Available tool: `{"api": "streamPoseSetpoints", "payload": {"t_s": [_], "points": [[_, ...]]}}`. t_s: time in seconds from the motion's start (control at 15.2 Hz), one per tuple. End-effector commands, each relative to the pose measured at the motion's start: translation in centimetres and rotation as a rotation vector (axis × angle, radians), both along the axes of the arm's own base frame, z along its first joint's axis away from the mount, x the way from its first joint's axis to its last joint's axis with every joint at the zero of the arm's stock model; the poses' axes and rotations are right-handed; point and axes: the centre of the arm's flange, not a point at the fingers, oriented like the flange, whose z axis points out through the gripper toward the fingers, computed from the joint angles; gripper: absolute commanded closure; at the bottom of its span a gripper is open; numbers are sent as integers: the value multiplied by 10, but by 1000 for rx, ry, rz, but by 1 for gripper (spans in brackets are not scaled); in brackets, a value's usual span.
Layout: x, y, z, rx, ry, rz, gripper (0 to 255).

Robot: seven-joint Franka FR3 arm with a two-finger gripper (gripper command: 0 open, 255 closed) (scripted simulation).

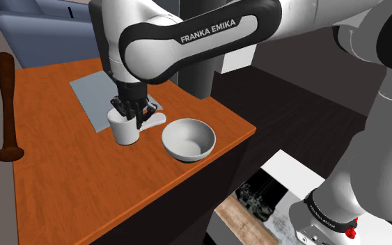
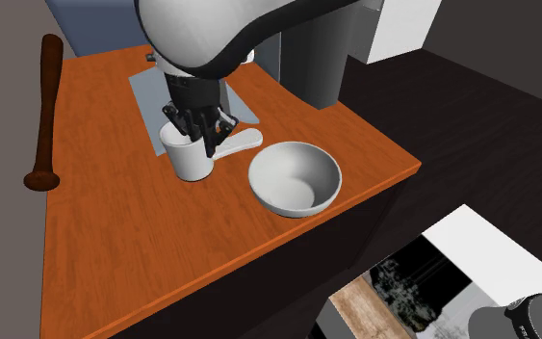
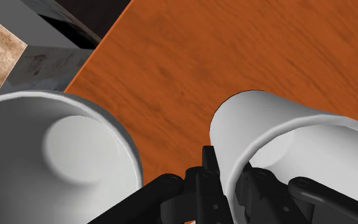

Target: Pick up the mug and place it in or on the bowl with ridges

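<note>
A white mug [image 1: 125, 130] [image 2: 192, 159] stands upright near the middle of the orange-brown table, and I cannot tell whether its base touches the top. My black gripper [image 1: 130, 111] [image 2: 198, 130] comes down onto its rim from above. In the wrist view the gripper [image 3: 231, 184] is shut on the mug's wall [image 3: 279, 137], one finger inside and one outside. The white bowl [image 1: 187, 139] [image 2: 296, 178] [image 3: 56, 153] sits close beside the mug, toward the table's edge, with nothing in it.
A grey mat [image 1: 90, 94] [image 2: 148, 101] lies under and behind the mug. A brown wooden club [image 1: 6, 104] [image 2: 45, 111] lies along the left side. A dark grey box [image 2: 317, 58] stands behind. The table edge [image 1: 246, 132] drops off past the bowl.
</note>
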Motion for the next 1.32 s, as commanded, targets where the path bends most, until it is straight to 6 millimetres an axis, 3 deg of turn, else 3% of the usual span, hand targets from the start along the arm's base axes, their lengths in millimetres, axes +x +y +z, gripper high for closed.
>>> {"api": "streamPoseSetpoints", "payload": {"t_s": [0.0,0.86,1.25], "points": [[0,0,11,0,0,0,255],[0,0,75,0,0,0,255],[-40,-68,84,0,0,0,255]]}}
